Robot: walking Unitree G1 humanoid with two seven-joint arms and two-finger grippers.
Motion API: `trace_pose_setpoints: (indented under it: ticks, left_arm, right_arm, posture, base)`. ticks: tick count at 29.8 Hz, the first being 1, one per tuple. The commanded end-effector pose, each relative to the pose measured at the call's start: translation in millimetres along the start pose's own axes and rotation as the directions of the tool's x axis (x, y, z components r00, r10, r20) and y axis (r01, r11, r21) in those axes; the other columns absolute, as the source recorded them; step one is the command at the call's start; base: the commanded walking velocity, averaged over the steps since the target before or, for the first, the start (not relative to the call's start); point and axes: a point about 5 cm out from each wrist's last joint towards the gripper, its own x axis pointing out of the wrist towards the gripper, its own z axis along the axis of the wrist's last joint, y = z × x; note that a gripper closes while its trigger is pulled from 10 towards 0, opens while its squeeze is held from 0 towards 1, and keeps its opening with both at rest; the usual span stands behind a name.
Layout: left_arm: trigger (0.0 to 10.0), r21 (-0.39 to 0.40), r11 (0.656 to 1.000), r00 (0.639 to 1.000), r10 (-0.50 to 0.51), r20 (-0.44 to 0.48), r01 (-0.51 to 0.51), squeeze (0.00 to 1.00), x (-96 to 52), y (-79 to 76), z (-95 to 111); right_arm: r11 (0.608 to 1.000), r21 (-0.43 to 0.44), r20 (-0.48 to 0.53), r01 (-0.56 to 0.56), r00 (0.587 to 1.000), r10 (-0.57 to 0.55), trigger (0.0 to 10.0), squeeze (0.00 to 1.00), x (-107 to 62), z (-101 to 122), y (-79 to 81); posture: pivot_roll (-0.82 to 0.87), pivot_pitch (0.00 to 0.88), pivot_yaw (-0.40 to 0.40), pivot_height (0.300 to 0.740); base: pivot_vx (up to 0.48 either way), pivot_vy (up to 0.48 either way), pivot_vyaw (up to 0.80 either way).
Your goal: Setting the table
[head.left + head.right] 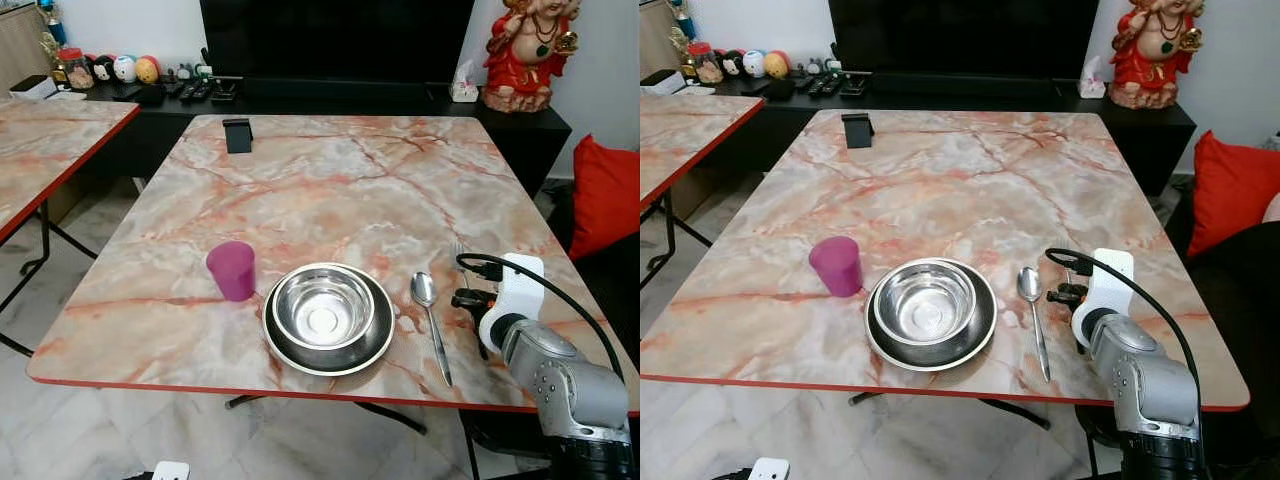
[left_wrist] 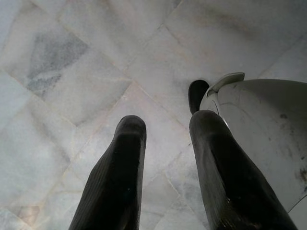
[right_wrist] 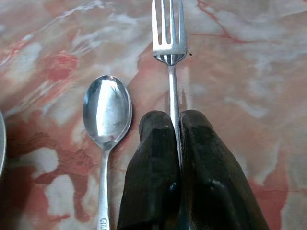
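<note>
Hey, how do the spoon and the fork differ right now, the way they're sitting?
The spoon lies free on the marble table, untouched; the fork is pinched by its handle between the right gripper fingers. The spoon sits nearer the plate; the fork is farther out. Both are shiny metal, parallel, heads pointing away from the robot.

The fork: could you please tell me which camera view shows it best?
The right wrist view: the fork shows large, its handle pinched between the right gripper fingers, beside the spoon. In the eye views just its tines peek past the arm. The left wrist view faces the floor.
</note>
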Motion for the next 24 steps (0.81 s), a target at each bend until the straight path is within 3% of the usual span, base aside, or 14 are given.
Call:
trace_pose_setpoints:
  ticks: [1,9,14,24]
  left_arm:
    - [10.0,0.015,1.000,1.000,0.002,-0.013,-0.001,0.00,-0.6,2.1,-2.9]
    - [10.0,0.023,1.000,1.000,0.002,-0.013,-0.001,0.00,-0.6,1.9,-3.0]
    - [10.0,0.025,1.000,1.000,0.002,-0.013,-0.002,0.00,-0.6,1.5,-3.1]
    - [10.0,0.024,1.000,1.000,0.009,-0.012,-0.009,0.00,-0.7,2.1,-3.4]
  right_arm:
    - [1.000,-0.008,-0.028,0.005,1.000,-0.005,10.0,0.00,0.9,-4.7,-0.3]
    - [1.000,-0.006,-0.055,0.011,0.998,-0.012,10.0,0.00,6.8,-20.0,2.4]
    - [0.998,-0.048,-0.041,0.036,0.998,-0.038,10.0,0.00,10.4,-25.5,2.5]
    - [0.997,-0.045,0.006,0.064,0.998,-0.064,10.0,0.00,14.1,-28.4,1.9]
  posture:
    - [0.01,0.000,-0.004,0.707]
    - [0.02,0.000,-0.002,0.707]
    - [0.02,0.000,-0.001,0.707]
    - [0.03,0.000,0.000,0.707]
  base:
    - [0.000,0.000,0.00]
    - [0.000,0.000,0.00]
    - [0.000,0.000,0.00]
    - [0.000,0.000,0.00]
